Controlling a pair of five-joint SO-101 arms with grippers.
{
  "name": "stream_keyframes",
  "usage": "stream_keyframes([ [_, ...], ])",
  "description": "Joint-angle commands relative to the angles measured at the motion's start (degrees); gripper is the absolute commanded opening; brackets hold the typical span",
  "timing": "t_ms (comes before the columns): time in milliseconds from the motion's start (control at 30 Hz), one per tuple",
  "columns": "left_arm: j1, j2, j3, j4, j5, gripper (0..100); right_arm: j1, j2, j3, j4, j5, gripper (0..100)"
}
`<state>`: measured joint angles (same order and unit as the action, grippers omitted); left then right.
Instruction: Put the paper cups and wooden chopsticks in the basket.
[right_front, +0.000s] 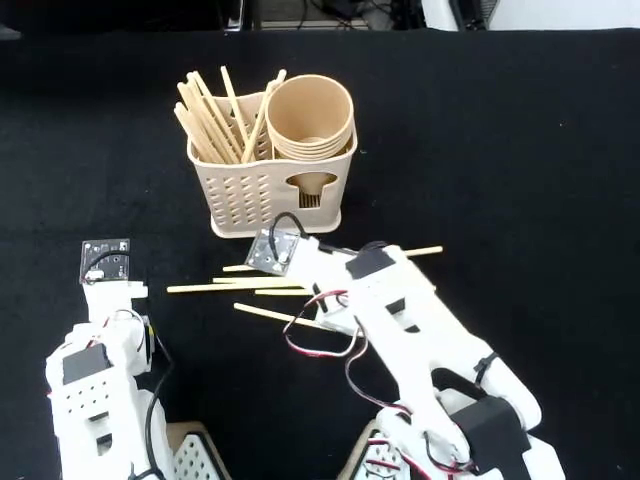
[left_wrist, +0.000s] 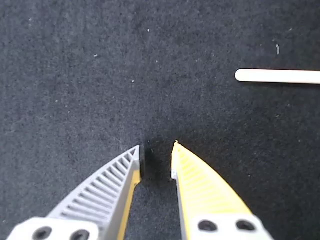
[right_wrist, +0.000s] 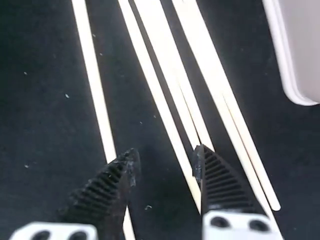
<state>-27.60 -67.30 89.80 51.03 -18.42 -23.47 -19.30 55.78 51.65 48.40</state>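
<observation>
left pincer (left_wrist: 157, 150) tips slightly apart, low over black table (left_wrist: 75, 75) | right pincer (right_wrist: 165, 155) apart above loose chopsticks (right_wrist: 165, 95) lying flat | beyond: basket (right_front: 250, 195) holding stacked paper cups (right_front: 310, 115) beside upright chopsticks (right_front: 212, 118)

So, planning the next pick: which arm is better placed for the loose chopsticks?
Right. The right gripper hangs open over the loose chopsticks near the basket; the left gripper sits aside over mostly bare cloth.

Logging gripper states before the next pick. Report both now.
Left gripper: open, empty.
Right gripper: open, straddling loose chopsticks, gripping none.
</observation>
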Motion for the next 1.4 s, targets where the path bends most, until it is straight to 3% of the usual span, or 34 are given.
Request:
stream_keyframes([
  [0,-0.5,0.1,0.1,-1.2,-0.3,12,1.6,0.4,-2.3,-2.2,2.0,18.5],
  [267,-0.5,0.1,0.1,-1.2,-0.3,12,2.6,0.5,1.4,-10.8,2.0,18.7],
  [733,-0.5,0.1,0.1,-1.2,-0.3,12,2.1,12.4,-7.1,-5.5,2.0,17.5],
  [1000,-0.5,0.1,0.1,-1.2,-0.3,12,1.5,4.9,-1.8,-5.4,1.8,1.2],
  [1367,-0.5,0.1,0.1,-1.2,-0.3,12,1.4,-12.7,10.9,-5.3,2.0,1.5],
])
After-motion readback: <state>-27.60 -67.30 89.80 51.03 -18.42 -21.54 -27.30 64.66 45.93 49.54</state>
